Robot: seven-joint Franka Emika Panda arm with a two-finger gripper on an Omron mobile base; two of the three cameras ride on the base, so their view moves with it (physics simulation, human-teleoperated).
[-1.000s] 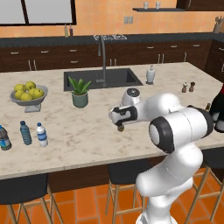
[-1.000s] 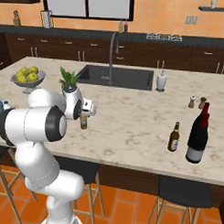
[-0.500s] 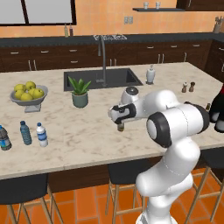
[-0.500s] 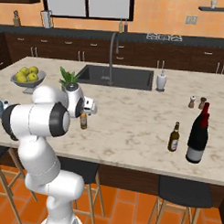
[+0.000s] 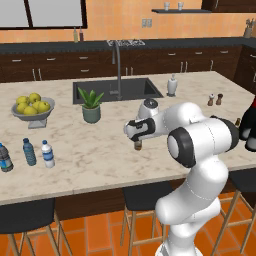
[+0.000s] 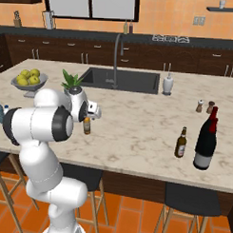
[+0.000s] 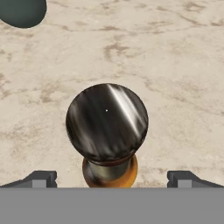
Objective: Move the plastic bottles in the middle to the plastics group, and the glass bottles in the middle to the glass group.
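The marble counter (image 5: 100, 150) carries everything. The white arm (image 5: 200, 145) bends forward over it, its hand turned down above the middle. The black wine bottle (image 6: 205, 140) stands at 3 o'clock in the right base view, a brown bottle (image 6: 181, 142) just beside it. The small water bottles (image 5: 29, 152) stand at 9 o'clock in the left base view. The gripper (image 7: 111, 179) hangs spread wide, straddling the amber bottle (image 7: 107, 127) seen from above, fingertips (image 7: 41, 178) apart from it.
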